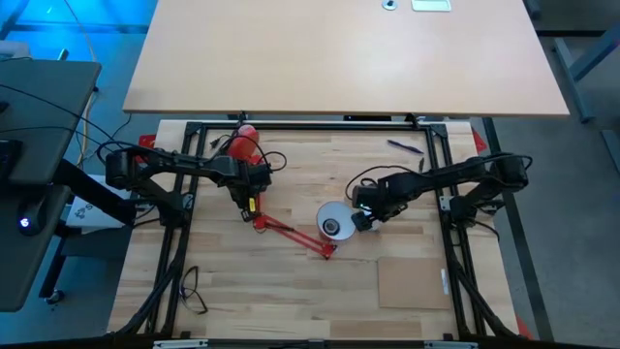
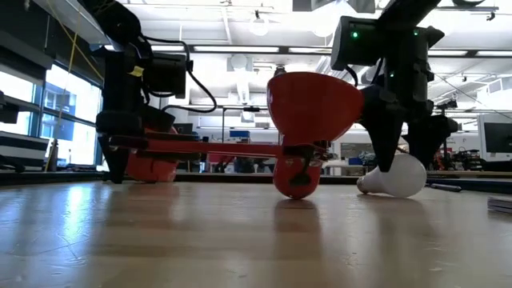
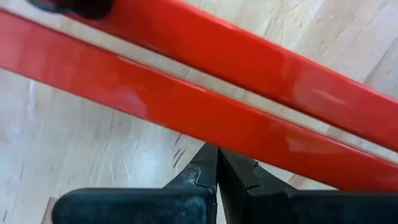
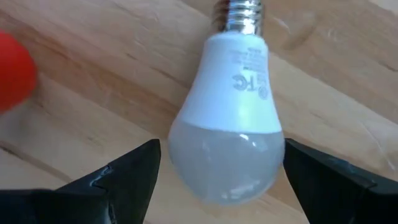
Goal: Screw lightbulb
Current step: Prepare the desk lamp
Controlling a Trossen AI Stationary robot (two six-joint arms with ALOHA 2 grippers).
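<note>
I find the right gripper (image 4: 217, 180) lowered over the lightbulb (image 4: 231, 118), its fingers (image 4: 121, 177) standing wide apart with the bulb's rounded glass end between them. I see a gap on the left side only, so the right finger may touch the bulb. The lightbulb lies on its side on the wooden table (image 1: 291, 291), its screw base (image 4: 238, 15) pointing away from the fingers, just beside the red lamp shade (image 2: 314, 104). From table level the bulb (image 2: 396, 178) rests on the surface directly under the right gripper's fingertips.

I find the left gripper (image 3: 217, 165) with its fingers pressed together, their tips just beside the lamp's red arm bars (image 3: 186, 112); I cannot tell whether they touch. The lamp's red base (image 1: 242, 145) sits behind that gripper.
</note>
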